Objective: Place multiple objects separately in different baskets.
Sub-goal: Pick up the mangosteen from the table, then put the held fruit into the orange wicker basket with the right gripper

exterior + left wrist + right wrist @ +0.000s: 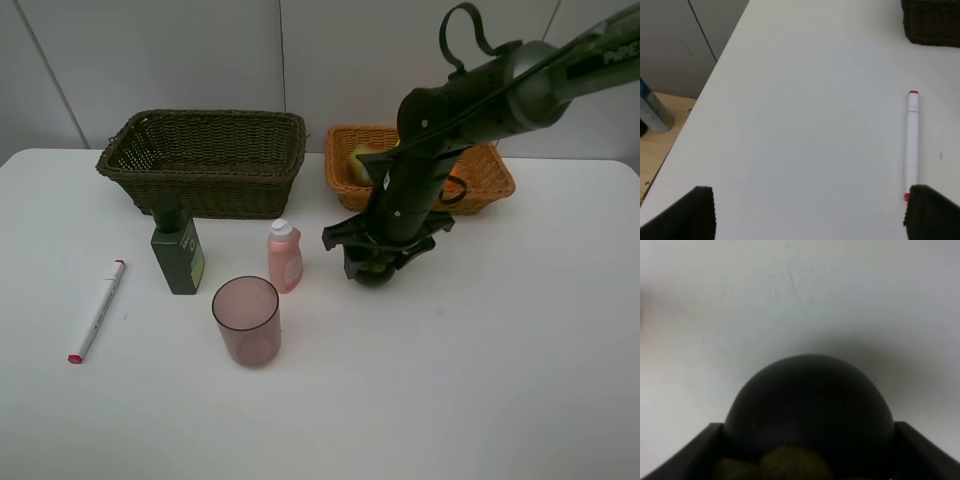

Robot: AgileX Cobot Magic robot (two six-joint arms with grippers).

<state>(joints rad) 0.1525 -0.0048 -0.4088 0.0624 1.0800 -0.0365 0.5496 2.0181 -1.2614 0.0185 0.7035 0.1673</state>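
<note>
My right arm [410,190] covers the middle of the orange-tan basket [490,190] at upper right of the high view, hiding most of its contents. Under my right gripper [375,266] a dark rounded part of the mangosteen [374,279] shows. Close up, it is blurred and cut by the frame's edge. My left fingers [695,215] are cropped too, and one covers the marker [911,145] at its end.

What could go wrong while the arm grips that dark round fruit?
The mangosteen is round and smooth, so it might slip from the shut right gripper when lifted. The small pink bottle stands close by; a sideways swing could topple it. The light basket already holds a lemon, which a dropped fruit could strike.
</note>
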